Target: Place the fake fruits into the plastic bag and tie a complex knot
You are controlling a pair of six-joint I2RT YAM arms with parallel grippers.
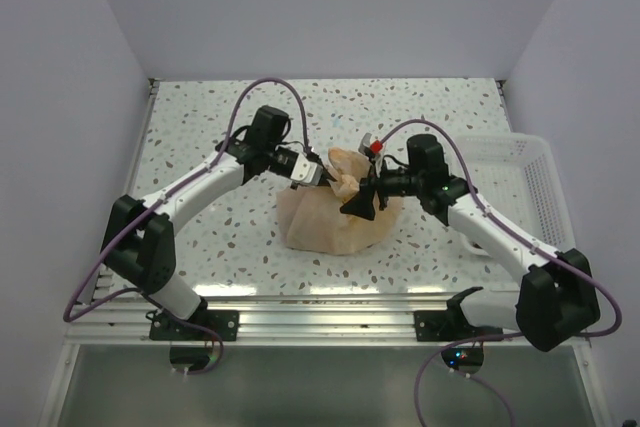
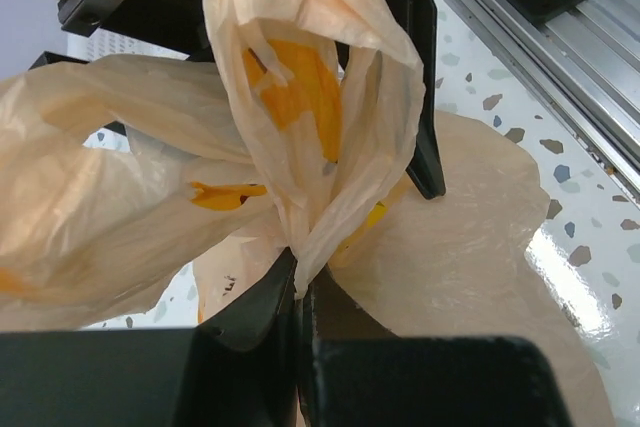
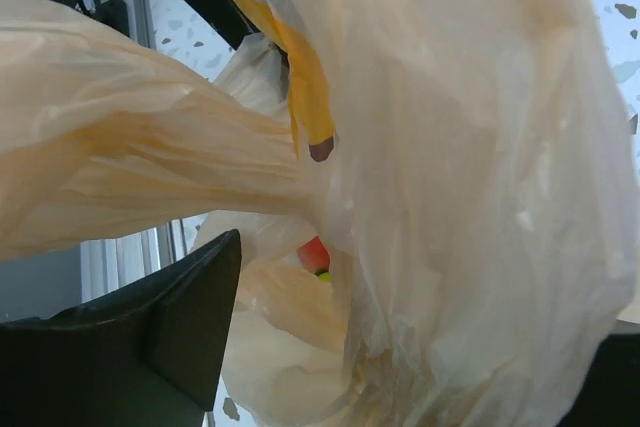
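Note:
The pale peach-orange plastic bag (image 1: pixel 333 219) lies on the table between my arms, its top bunched upward. My left gripper (image 1: pixel 318 177) is shut on a strip of the bag's handle plastic (image 2: pixel 310 147), pinched at the fingertips (image 2: pixel 297 285). My right gripper (image 1: pixel 362 202) stands open, its fingers (image 3: pixel 190 317) wide apart, with bag plastic (image 3: pixel 470 197) filling the gap. A twisted handle strand (image 3: pixel 150 157) stretches to the left. An orange-red fake fruit (image 3: pixel 314 255) shows through the bag's mouth; a yellow one shows through the plastic. I cannot make out a knot.
A white perforated basket (image 1: pixel 520 172) stands at the table's right edge. A small red thing (image 1: pixel 376 147) sits on my right gripper. An aluminium rail (image 1: pixel 320 312) runs along the near edge, and walls close in the left, right and back.

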